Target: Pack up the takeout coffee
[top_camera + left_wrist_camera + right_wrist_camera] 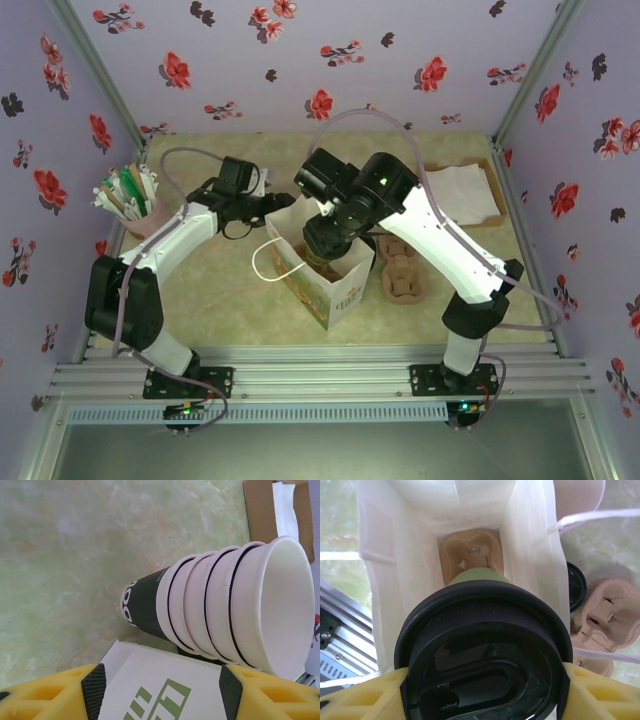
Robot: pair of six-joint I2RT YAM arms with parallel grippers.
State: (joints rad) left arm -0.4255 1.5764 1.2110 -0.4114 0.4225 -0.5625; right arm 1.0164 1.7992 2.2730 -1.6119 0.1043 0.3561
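The takeout coffee (480, 650) shows its round black lid from above, with my right gripper (482, 680) shut on it, yellow fingers at either side of the lid. It hangs in the mouth of the white paper bag (530, 540), above a tan pulp carrier (470, 552) at the bag's bottom. From above, the right gripper (325, 238) is over the bag (335, 290). My left gripper (162, 690) is open by the bag's white, green-printed wall (145, 672), at the bag's far left rim (272, 205).
A stack of nested cream-rimmed cups (225, 605) stands just beyond the bag. Tan carriers (403, 275) and black lids (576, 587) sit right of it. A brown napkin box (465, 190) is at the back right, a cup of straws (130, 195) at the back left.
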